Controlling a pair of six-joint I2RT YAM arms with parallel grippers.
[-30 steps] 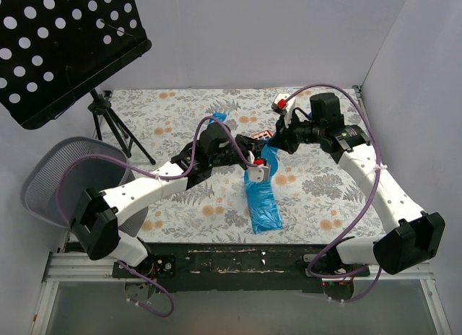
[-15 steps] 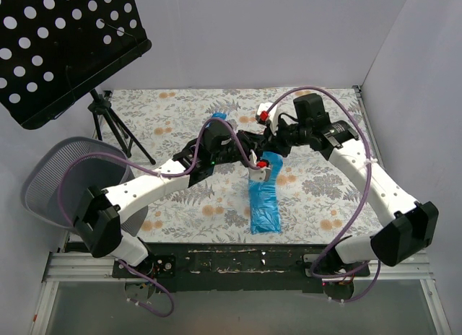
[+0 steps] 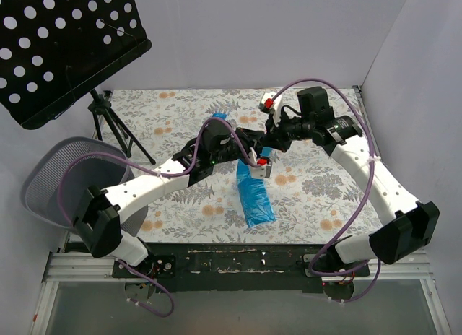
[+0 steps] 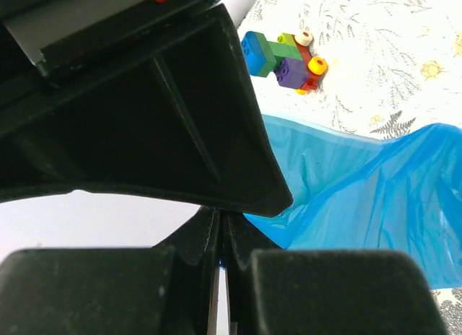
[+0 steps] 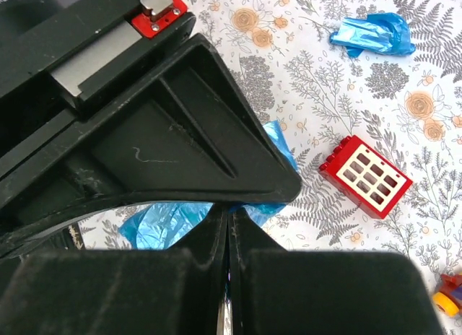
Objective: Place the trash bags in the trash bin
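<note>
Heads up, plenty was blocked here: in both wrist views the black fingers filled most of the frame, so the exact spot where film met pads was hard to make out. Still, your left gripper (image 3: 258, 160) had its jaws pressed together on the top end of the blue bag (image 3: 254, 199), and your right gripper (image 3: 268, 150) was clamped on that same end, right beside the left one. From above, the two wrists covered the bag's upper edge. Your left arm hid part of the bin (image 3: 52, 182), and the toy car (image 4: 285, 61) was cut off at the corner of the right wrist view. The bag looked bright, shiny, crinkly and see-through, a long strip running down from the grippers onto the flowered cloth (image 3: 180, 111) mid-table, well apart from the bin at the left edge. A small blue scrap (image 5: 374, 32) and a red block (image 5: 364, 176) lay separately.
</note>
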